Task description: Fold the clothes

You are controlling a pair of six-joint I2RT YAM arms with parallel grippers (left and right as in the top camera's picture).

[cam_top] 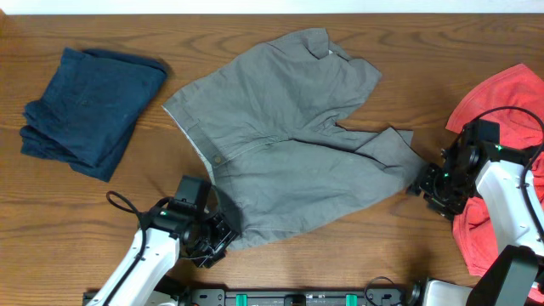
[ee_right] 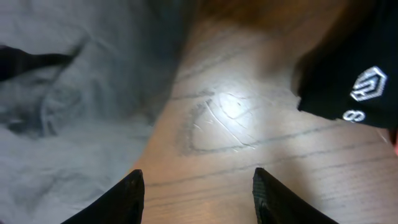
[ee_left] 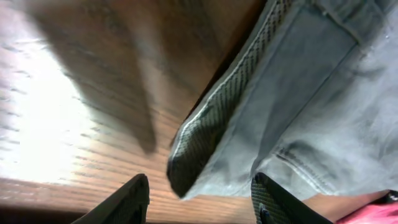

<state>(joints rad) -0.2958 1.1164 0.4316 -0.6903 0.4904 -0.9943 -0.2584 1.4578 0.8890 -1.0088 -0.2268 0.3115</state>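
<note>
Grey shorts (cam_top: 289, 144) lie spread flat in the middle of the wooden table. My left gripper (cam_top: 223, 238) is open at their near-left corner; in the left wrist view the waistband corner (ee_left: 205, 140) hangs just above and between the open fingers (ee_left: 200, 198). My right gripper (cam_top: 422, 183) is open beside the right leg end; in the right wrist view the fingers (ee_right: 198, 193) hover over bare wood with the grey cloth (ee_right: 74, 93) to the left. A folded navy garment (cam_top: 89, 106) lies at the far left. A red garment (cam_top: 501, 161) lies crumpled at the right, under the right arm.
The table's near edge runs just behind both arm bases (cam_top: 297, 297). Bare wood (cam_top: 51, 221) shows at the near left and between the shorts and the red garment.
</note>
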